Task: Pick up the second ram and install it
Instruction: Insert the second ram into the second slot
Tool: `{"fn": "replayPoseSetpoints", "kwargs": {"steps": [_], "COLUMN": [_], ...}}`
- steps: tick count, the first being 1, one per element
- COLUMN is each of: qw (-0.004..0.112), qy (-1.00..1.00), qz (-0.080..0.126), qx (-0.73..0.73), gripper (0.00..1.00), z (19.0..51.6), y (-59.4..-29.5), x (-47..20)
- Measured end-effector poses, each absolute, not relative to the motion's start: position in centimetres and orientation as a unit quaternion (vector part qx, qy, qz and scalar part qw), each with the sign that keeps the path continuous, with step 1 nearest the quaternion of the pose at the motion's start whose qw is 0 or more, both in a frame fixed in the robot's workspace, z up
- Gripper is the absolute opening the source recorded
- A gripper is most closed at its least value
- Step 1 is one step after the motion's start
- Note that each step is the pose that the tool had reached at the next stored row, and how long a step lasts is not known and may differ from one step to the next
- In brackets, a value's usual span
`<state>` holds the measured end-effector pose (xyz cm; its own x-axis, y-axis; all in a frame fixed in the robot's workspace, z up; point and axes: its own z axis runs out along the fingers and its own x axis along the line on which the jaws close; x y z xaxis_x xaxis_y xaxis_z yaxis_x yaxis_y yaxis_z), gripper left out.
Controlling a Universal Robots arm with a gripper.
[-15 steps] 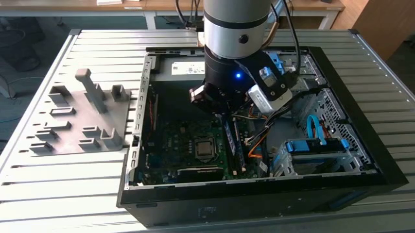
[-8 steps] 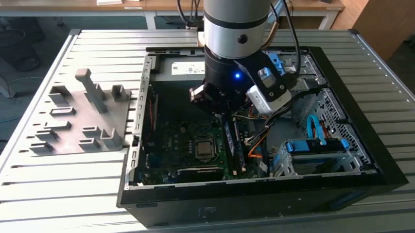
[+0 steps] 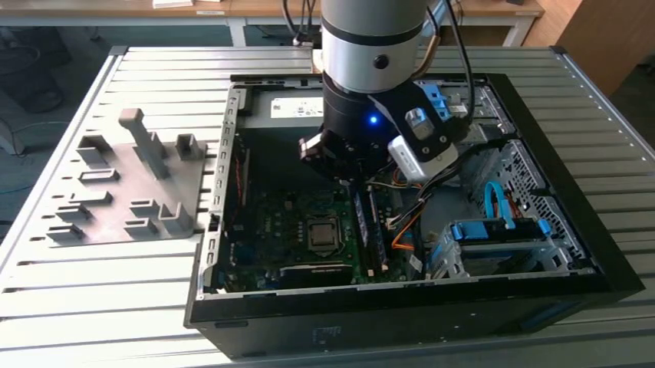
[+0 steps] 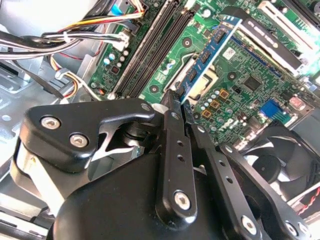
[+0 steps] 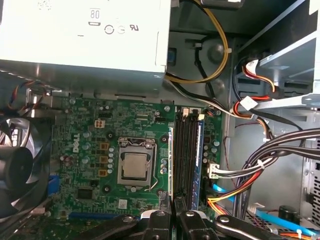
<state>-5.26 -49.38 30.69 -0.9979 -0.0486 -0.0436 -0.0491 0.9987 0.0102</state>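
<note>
In the second wrist view my gripper [image 4: 179, 103] is shut on one end of the second ram [image 4: 210, 52], a thin blue-edged stick with black chips. It juts out from the fingertips above the green motherboard [image 4: 250, 85]. The dark memory slots [image 4: 152, 50] lie just beside it. In the first wrist view the fingertips [image 5: 159, 216] hover over the near end of the memory slots [image 5: 184, 155], and the held stick shows edge-on as a pale line [image 5: 171, 160]. A blue strip [image 5: 200, 160] runs along the outermost slot. In the exterior view the gripper [image 3: 353, 181] reaches down into the open computer case [image 3: 603, 253].
A processor socket [image 5: 135, 167] sits beside the slots, with a black fan [image 5: 20, 165] further off. Bundled cables [image 5: 260, 165] and the drive cage [image 3: 501, 238] crowd the other side. The power supply [image 5: 85, 35] borders the board. A grey fixture plate [image 3: 113, 192] lies at the exterior view's left.
</note>
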Motion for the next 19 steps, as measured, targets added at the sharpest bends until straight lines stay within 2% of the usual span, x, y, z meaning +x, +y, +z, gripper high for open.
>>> {"fn": "replayPoseSetpoints", "kwargs": {"steps": [19], "qw": [0.022], "qy": [1.000], "qz": [0.004], "qx": [0.014], "gripper": [0.14], "z": [30.66], "y": [-49.38], "x": [-5.26]}}
